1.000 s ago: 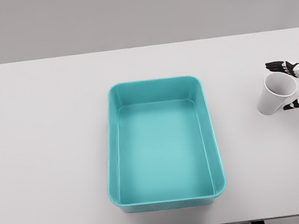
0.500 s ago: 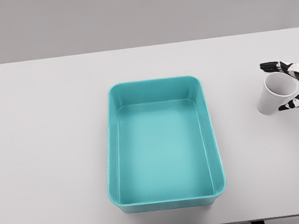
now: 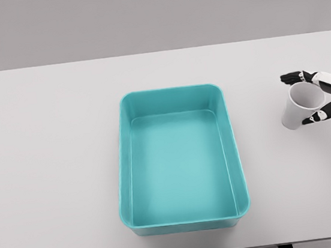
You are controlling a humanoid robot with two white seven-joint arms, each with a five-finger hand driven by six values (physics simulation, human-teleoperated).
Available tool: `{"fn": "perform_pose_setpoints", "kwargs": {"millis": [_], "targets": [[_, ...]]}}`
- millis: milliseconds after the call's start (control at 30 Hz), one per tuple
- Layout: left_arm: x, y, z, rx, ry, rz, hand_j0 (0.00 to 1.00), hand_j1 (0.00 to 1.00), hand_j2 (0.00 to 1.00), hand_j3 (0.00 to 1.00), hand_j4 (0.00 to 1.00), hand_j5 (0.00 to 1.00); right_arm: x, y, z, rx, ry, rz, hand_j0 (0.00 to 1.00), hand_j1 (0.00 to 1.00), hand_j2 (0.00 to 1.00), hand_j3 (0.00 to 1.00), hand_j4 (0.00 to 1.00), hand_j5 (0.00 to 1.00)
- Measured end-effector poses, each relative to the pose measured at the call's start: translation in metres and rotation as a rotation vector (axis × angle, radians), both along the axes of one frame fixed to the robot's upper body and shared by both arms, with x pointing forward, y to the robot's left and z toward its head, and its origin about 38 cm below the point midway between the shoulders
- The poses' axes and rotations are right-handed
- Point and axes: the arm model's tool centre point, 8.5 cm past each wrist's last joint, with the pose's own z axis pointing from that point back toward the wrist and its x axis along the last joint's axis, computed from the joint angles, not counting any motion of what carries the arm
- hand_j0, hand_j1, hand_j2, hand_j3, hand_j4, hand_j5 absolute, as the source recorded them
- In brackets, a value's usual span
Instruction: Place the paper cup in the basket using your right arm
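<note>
Head view, one frame examined: a white rectangular table [image 3: 51, 174] fills most of the picture beneath a plain grey backdrop; a teal rectangular plastic basket [image 3: 187, 224] with rounded corners sits at the centre of the frame, its long side running from upper to lower, its interior bare; a white paper cup [image 3: 299, 106] stands at the right of the frame, well apart from the basket, tilted with its open mouth toward the upper right and its base toward the lower left; whether the base touches the table cannot be told. The right hand [image 3: 318, 94], white with dark fingers, enters from the right edge and reaches around the cup near its rim, not yet closed on it; several fingers [image 3: 292, 77] reach nearly straight past the upper side of the rim, and the thumb [image 3: 318, 115] is at the lower side of the wall; the cup is between them, not yet held, outside the basket.
</note>
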Motion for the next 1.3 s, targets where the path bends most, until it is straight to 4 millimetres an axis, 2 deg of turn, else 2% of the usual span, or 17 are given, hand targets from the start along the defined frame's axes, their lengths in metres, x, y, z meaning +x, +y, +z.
{"fn": "perform_pose_setpoints", "kwargs": {"millis": [200, 367, 700, 1067, 1300], "targets": [[0.0, 0.0, 0.0, 0.0, 0.0, 0.0, 1.0, 1.0, 1.0, 1.0, 1.0, 1.0, 0.001, 0.0, 0.001, 0.004, -0.001, -0.002, 0.69, 0.69, 0.69, 0.69, 0.69, 0.69], [0.0, 0.0, 0.0, 0.0, 0.0, 0.0, 1.0, 1.0, 1.0, 1.0, 1.0, 1.0, 0.001, 0.002, 0.002, 0.002, -0.012, 0.007, 0.57, 0.57, 0.57, 0.57, 0.57, 0.57], [0.0, 0.0, 0.0, 0.0, 0.0, 0.0, 1.0, 1.0, 1.0, 1.0, 1.0, 1.0, 0.008, 0.004, 0.022, 0.033, -0.086, 0.008, 0.59, 0.59, 0.59, 0.59, 0.59, 0.59], [0.0, 0.0, 0.0, 0.0, 0.0, 0.0, 1.0, 1.0, 1.0, 1.0, 1.0, 1.0, 0.013, 0.04, 0.069, 0.091, -0.233, 0.117, 0.59, 0.59, 0.59, 0.59, 0.59, 0.59], [0.0, 0.0, 0.0, 0.0, 0.0, 0.0, 1.0, 1.0, 1.0, 1.0, 1.0, 1.0, 0.011, 0.079, 0.108, 0.135, -0.36, 0.231, 0.59, 0.59, 0.59, 0.59, 0.59, 0.59]]}}
